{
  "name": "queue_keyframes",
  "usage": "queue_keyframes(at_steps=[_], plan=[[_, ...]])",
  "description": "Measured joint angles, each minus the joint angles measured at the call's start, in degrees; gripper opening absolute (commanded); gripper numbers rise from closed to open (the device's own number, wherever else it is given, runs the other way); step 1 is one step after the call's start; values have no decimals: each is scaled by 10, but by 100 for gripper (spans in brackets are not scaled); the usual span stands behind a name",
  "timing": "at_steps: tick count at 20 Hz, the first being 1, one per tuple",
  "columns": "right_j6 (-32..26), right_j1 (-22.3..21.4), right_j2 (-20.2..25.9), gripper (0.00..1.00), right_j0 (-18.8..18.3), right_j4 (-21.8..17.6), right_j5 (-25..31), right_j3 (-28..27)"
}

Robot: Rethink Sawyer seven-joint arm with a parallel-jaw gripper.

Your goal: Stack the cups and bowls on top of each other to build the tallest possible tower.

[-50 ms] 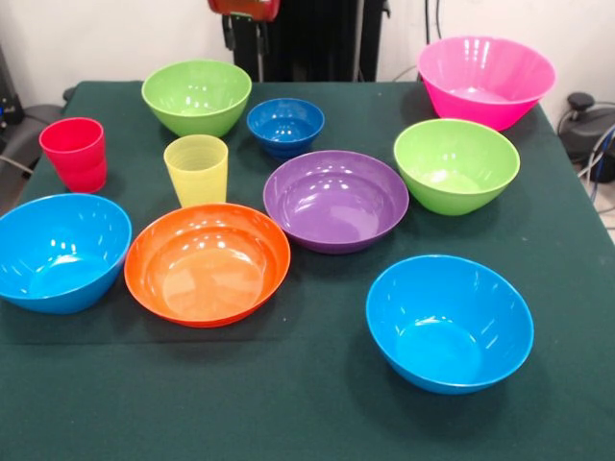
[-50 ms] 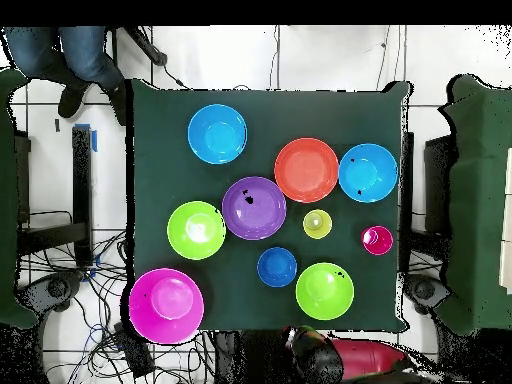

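Arm [image 2: 365, 355] drawn back off table [image 2: 160, 130] at 6 o'clock overhead; tool [image 1: 244, 8] open, empty; bowls unstacked.

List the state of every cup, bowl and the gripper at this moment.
Red cup: upright, alone.
Yellow cup: upright, alone.
Small dark blue bowl: upright, empty.
Purple bowl: upright, unstacked.
Orange bowl: upright, unstacked.
Pink bowl: upright, at the table corner.
Two lime green bowls: upright, apart.
Two light blue bowls: upright, apart.
Gripper: open, empty.
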Motion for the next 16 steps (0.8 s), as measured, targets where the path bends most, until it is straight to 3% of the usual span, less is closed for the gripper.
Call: queue_keyframes(at_steps=[16], plan=[[0,43,-10,100,0,-10,-20,-12]])
